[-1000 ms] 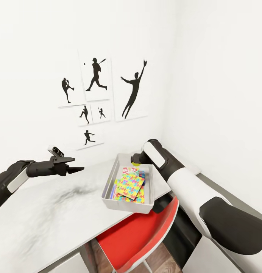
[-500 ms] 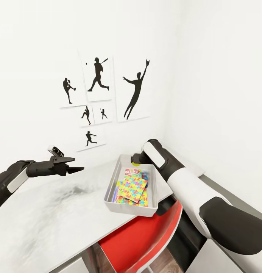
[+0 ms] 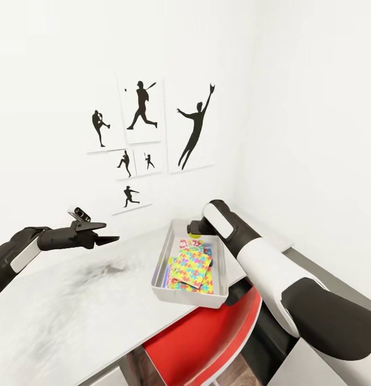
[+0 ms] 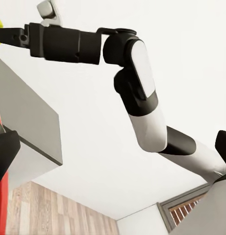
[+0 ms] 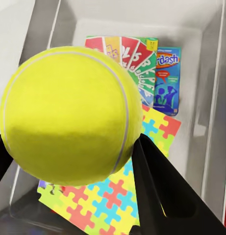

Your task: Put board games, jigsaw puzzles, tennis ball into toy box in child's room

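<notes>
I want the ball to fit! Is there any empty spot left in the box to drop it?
The toy box is crowded: puzzles and game boxes cover most of its floor. Bare grey floor shows along the far wall, beyond the game boxes, and as a strip beside one side wall. The right gripper holds the ball above it.

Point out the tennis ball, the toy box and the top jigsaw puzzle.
tennis ball (image 5: 68,115): right wrist view, middle of its yellow-green surface.
toy box (image 3: 192,298): head view, near outer wall.
top jigsaw puzzle (image 3: 192,266): head view, centre of the multicoloured square.
</notes>
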You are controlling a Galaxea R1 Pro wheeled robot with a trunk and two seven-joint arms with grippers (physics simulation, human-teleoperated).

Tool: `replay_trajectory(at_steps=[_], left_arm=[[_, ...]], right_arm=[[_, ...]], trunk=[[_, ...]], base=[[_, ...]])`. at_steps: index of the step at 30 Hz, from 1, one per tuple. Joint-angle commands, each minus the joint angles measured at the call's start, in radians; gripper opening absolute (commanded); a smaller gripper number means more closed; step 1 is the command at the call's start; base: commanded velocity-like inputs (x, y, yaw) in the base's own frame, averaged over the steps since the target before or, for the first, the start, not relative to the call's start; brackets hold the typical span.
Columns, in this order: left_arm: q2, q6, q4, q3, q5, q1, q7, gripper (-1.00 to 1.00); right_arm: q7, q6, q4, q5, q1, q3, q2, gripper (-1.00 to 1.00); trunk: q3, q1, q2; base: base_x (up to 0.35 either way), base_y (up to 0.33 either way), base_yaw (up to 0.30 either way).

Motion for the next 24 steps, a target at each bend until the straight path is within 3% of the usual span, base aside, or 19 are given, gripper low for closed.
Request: replay_trajectory(at_steps=[1,9,12,15,21,24], left_arm=[[0.001,0.011,0.001,-0.005,0.001,-0.002,-0.007,1.0],[0.001,0.009,0.001,-0.005,0.001,-0.002,-0.007,1.0],[0.001,0.009,0.001,-0.005,0.001,-0.002,-0.007,1.0],[0.001,0.009,0.001,-0.005,0.0,-0.002,-0.007,1.0],[0.001,0.009,0.001,-0.005,0.0,-0.002,-0.006,1.0],[0.002,0.009,0.003,-0.005,0.0,-0.002,-0.005,1.0]], right_arm=[[-0.013,-0.001,0.005,-0.012,-0.001,0.003,0.0,-1.0],[-0.012,-0.029,0.02,-0.01,-0.001,0.005,0.0,-1.0],[-0.004,-0.044,0.047,0.01,-0.001,0.01,0.0,-1.0],[0.062,-0.097,0.082,0.051,-0.001,0.054,0.0,-1.0],[0.182,-0.148,0.088,0.063,-0.001,0.127,0.0,-1.0],[0.202,-0.16,0.088,0.064,-0.001,0.139,0.0,-1.0]], trunk=[[-0.002,0.001,-0.002],[-0.002,0.001,-0.002],[-0.002,0.001,-0.002],[-0.002,0.001,-0.002],[-0.002,0.001,-0.002],[-0.002,0.001,-0.002]], base=[[0.004,0.004,0.0],[0.001,0.001,0.0],[0.0,0.0,0.0],[0.0,0.0,0.0],[0.0,0.0,0.0],[0.0,0.0,0.0]])
